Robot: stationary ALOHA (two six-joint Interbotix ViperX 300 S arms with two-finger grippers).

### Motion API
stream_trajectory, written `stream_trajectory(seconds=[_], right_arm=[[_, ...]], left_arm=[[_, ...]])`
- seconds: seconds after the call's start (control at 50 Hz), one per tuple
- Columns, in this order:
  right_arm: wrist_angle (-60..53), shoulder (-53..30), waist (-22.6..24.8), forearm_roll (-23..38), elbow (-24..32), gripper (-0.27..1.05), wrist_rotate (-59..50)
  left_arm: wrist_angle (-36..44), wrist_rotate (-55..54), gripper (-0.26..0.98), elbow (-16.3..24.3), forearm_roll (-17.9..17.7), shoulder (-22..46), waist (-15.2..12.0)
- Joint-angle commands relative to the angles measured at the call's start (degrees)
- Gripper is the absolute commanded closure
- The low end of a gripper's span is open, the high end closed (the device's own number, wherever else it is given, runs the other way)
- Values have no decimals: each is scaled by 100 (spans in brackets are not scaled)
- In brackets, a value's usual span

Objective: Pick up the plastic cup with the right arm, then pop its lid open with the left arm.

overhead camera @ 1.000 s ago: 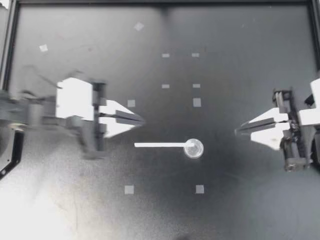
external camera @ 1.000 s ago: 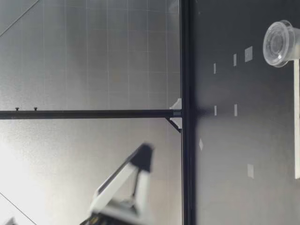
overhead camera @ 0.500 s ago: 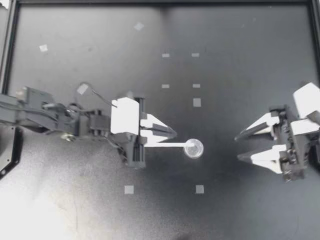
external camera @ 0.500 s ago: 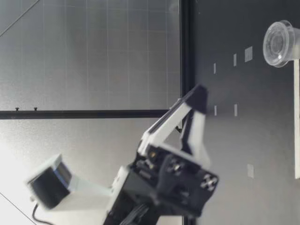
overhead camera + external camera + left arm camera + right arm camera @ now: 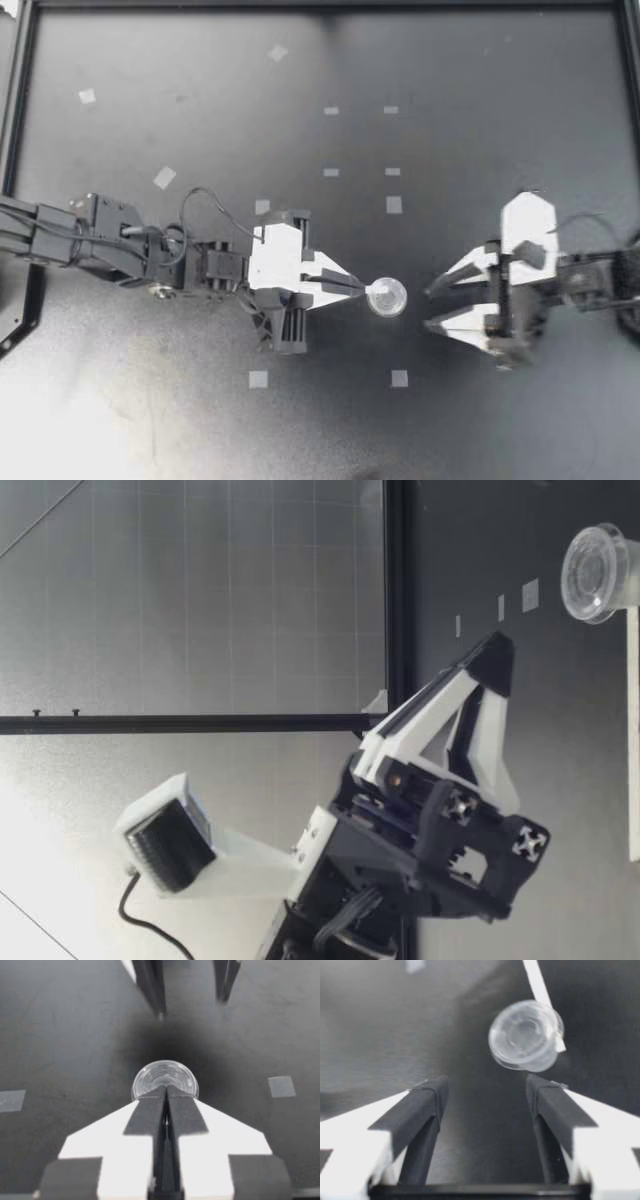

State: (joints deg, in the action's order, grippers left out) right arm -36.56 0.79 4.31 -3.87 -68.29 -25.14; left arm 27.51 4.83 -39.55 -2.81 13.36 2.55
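One clear cup (image 5: 387, 297) sits between left gripper (image 5: 362, 285) and right gripper (image 5: 429, 309).

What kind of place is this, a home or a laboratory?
Probably a robotics laboratory bench, not a home. The black table is marked with small tape squares, and my left gripper and my right gripper face a small clear cup on it.

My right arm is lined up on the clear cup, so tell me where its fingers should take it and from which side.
Probably the clear cup's round wall, one finger on each side, coming level from the right gripper's own side. That side is free; the white strip runs off the far side, under the shut left gripper. The open fingers look wider than the cup.
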Motion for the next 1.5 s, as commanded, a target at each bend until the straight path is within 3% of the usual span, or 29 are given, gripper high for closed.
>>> stream_trajectory(seconds=[0.0,0.44,1.48], right_arm=[[-70,-202,-9,-53,211,14,44],[-18,-439,-167,-176,352,13,791],[-18,-1055,-167,-176,668,13,1046]], left_arm=[[97,-9,68,97,9,-53,18],[325,-62,68,79,88,53,9],[598,-272,68,290,176,580,9]])
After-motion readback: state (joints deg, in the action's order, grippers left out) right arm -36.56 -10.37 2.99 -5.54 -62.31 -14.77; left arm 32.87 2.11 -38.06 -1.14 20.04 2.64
